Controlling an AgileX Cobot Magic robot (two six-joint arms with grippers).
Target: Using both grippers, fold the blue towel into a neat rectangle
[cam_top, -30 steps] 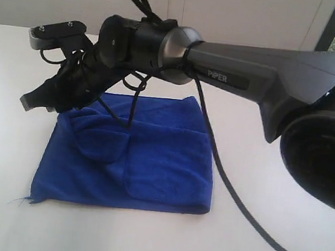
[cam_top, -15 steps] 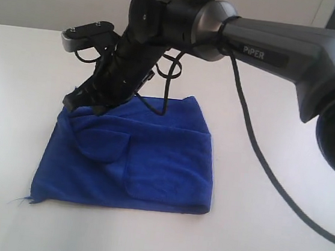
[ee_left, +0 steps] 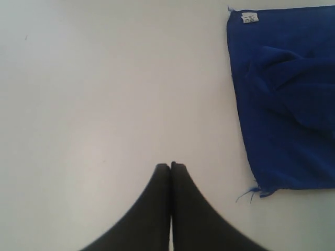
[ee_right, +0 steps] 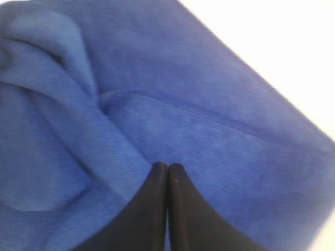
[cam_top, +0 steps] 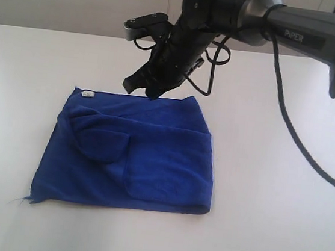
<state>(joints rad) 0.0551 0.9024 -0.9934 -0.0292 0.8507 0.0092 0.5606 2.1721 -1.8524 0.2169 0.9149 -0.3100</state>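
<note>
**Towel folded on worktop; both sets of fingers closed**

The blue towel (cam_top: 157,161) lies folded on the white worktop (cam_top: 28,73). Its left half is rumpled, and the white label (cam_top: 87,94) sits at the far left corner. The right gripper (ee_right: 167,170) is above the towel's far edge, fingers pressed together, no cloth between them. The left gripper (ee_left: 170,168) is over bare worktop beside the towel, fingers together.
</note>
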